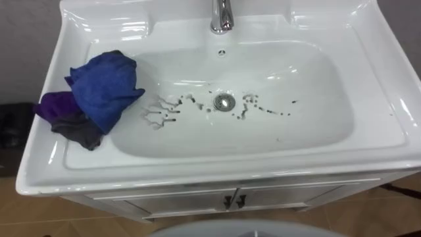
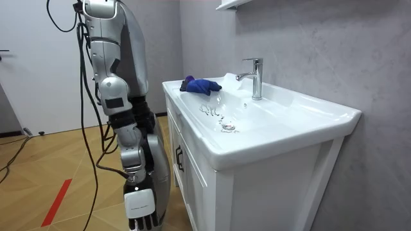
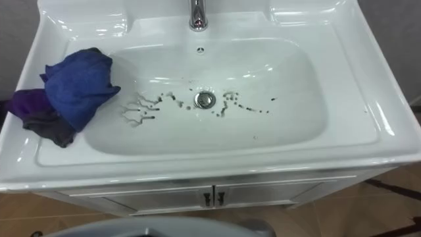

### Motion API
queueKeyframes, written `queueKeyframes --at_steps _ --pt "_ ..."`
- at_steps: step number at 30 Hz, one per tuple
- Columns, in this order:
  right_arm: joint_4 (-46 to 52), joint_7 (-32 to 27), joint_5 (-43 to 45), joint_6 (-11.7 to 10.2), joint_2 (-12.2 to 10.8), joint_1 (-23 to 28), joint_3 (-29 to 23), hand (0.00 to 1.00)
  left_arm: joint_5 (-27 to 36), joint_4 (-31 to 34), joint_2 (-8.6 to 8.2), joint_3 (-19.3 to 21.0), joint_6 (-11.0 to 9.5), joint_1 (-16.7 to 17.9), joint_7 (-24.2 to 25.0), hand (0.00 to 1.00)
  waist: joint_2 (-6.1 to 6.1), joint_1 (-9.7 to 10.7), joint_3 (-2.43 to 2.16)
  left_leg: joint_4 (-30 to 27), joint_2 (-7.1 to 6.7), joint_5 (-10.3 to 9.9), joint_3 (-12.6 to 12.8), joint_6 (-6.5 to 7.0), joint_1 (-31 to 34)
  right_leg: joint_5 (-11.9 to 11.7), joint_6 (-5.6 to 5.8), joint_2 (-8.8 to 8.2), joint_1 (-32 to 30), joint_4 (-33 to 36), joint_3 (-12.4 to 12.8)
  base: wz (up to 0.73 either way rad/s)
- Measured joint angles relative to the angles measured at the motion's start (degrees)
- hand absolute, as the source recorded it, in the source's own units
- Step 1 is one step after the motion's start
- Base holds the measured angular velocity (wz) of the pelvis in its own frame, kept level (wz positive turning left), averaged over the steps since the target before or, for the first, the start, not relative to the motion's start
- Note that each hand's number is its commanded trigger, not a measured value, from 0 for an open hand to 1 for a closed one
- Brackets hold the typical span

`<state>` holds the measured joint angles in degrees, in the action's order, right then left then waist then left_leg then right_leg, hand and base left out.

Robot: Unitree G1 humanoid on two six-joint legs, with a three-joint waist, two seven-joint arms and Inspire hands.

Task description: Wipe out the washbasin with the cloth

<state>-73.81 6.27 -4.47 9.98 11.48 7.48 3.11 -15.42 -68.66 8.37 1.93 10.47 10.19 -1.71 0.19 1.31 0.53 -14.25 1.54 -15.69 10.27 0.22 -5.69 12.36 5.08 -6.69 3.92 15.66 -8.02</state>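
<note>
The soft, light cloth lies bunched on the left rim of the basin, best pinched at its raised blue fold, while the right hand hangs at the robot's side, fingers loose and empty

Silver-grey glossy shells run all down the arm, with black joints between them. There's a dark square patch on the elbow block. Black cables loop off the shoulder toward 9 o'clock. At 6 o'clock, the right robot hand: white back plate, dark fingers.
</note>
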Motion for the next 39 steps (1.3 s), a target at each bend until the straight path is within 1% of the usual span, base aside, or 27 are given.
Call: queueKeyframes --at_steps 5,7,9,12,16,21,26,28,29,31,32,35,36,37,39 --pt "0.08 -0.67 -0.04 0.09 -0.39 0.34 0.01 0.0 -0.29 0.0 -0.4 -0.14 0.19 0.31 -0.3 0.0 -0.16 0.05 0.0 0.43 0.0 0.0 0.01 -0.01 -0.05 -0.01 -0.01 0.02 0.04 -0.01 0.0 0.0" --pt "0.07 -1.02 -0.35 0.09 -0.4 0.35 0.03 0.0 -0.28 -0.02 -0.43 -1.12 0.48 0.43 -0.31 0.0 -0.21 0.09 0.01 0.47 0.0 0.0 0.0 -0.01 -0.04 -0.01 -0.01 0.01 0.04 -0.02 0.0 0.0" --pt "0.09 -1.25 -0.51 0.07 -0.49 0.38 0.01 0.0 -0.3 -0.07 -0.55 -1.16 0.52 0.56 -0.31 0.0 -0.27 0.26 0.02 0.47 -0.01 0.0 -0.04 -0.01 -0.03 -0.01 -0.01 0.02 0.04 -0.08 -0.02 0.0" --pt "0.46 -1.22 -0.53 0.08 -0.44 0.4 0.0 0.0 -0.29 -0.04 -0.59 -1.15 0.48 0.6 -0.31 0.0 -0.49 0.24 -0.04 0.43 -0.01 0.0 -0.07 -0.01 -0.01 -0.01 -0.01 0.03 0.01 -0.07 -0.03 0.0" --pt "0.63 -0.85 -0.1 0.02 -0.2 0.39 -0.16 0.0 0.15 -0.14 -0.55 -0.94 0.34 0.62 -0.31 0.0 -0.67 0.36 0.02 0.0 0.0 0.01 -0.08 0.0 0.0 -0.01 -0.01 -0.01 0.03 0.01 -0.08 0.0" --pt "0.59 -0.43 0.21 0.02 -0.19 0.4 -0.18 0.0 0.36 -0.14 -0.7 -0.88 0.06 0.57 -0.31 0.0 -0.53 0.32 0.03 0.02 0.02 -0.01 -0.15 0.0 0.05 -0.01 -0.01 -0.01 0.08 0.04 -0.14 0.0" --pt "0.23 -0.58 -0.09 0.15 -0.22 0.35 -0.04 0.0 4.75 -0.83 -0.75 -0.95 0.39 0.62 -0.3 0.0 -0.48 0.02 0.03 0.02 0.0 -0.02 -0.47 0.0 0.05 -0.01 -0.01 -0.06 0.39 -0.03 -0.4 0.03" --pt "0.03 -0.61 0.23 0.2 -0.25 0.34 -0.14 0.0 6.66 -1.92 -0.75 -0.71 0.48 0.62 -0.31 0.0 -0.42 -0.01 0.02 -0.26 -0.1 -0.02 -0.92 0.01 -0.02 -0.02 -0.02 -0.21 0.74 -0.01 -0.86 0.09" --pt "-0.01 -0.6 0.27 0.27 -0.28 0.27 -0.14 0.0 7.06 -2.19 -0.75 -0.45 0.48 0.62 -0.31 0.0 -0.41 -0.11 0.03 -0.24 -0.12 -0.03 -0.97 0.01 -0.03 -0.02 -0.02 -0.23 0.76 -0.01 -0.89 0.07" --pt "-1.15 -0.5 0.37 1.07 -0.4 -0.6 -0.14 0.0 7.47 -2.36 -0.73 1.02 0.49 1.12 -0.31 0.0 -0.15 -0.24 -0.02 -0.16 -0.18 -0.02 -1.18 0.02 -0.02 -0.02 -0.01 -0.32 0.83 -0.03 -1.18 0.03" --pt "-1.64 -0.47 0.15 1.4 -0.42 -0.69 -0.32 0.0 8.44 -2.31 -0.74 2.33 0.47 1.54 -0.31 0.0 -0.08 -0.25 -0.03 -0.25 -0.22 -0.02 -1.48 0.03 -0.03 -0.01 -0.01 -0.38 1.0 -0.04 -1.5 0.08" --pt "-1.64 -0.6 -0.22 1.59 -0.46 -0.74 -0.41 0.0 11.05 -2.25 -0.74 4.19 0.44 2.18 -0.35 0.0 0.01 -0.58 -0.02 -0.55 -0.27 -0.02 -2.09 0.03 0.34 -0.01 -0.01 -0.45 1.05 -0.03 -2.03 0.12" --pt "-1.64 -0.7 -0.22 1.7 -0.45 -0.73 -0.42 0.0 11.66 -2.17 -0.72 5.12 0.44 2.32 -0.4 0.0 0.02 -0.65 -0.03 -0.82 -0.37 -0.03 -2.52 0.05 0.74 0.03 0.05 -0.6 1.03 -0.02 -2.64 0.21" --pt "-1.68 -0.97 -0.22 1.79 -0.41 -0.73 -0.42 0.0 13.02 -2.05 -0.69 5.37 0.41 2.36 -0.84 0.0 -0.03 -1.04 -0.02 -1.2 -0.45 -0.06 -2.8 0.11 1.09 0.08 0.08 -0.81 0.84 -0.07 -3.25 0.19" --pt "-1.95 -1.46 -0.21 2.05 -0.38 -0.71 -0.41 0.0 15.69 -1.87 -0.68 6.32 0.26 2.53 -2.1 0.0 -0.29 -1.9 -0.02 -1.35 -0.61 -0.1 -3.06 0.18 1.11 0.14 0.17 -0.98 0.99 -0.08 -3.53 0.12"
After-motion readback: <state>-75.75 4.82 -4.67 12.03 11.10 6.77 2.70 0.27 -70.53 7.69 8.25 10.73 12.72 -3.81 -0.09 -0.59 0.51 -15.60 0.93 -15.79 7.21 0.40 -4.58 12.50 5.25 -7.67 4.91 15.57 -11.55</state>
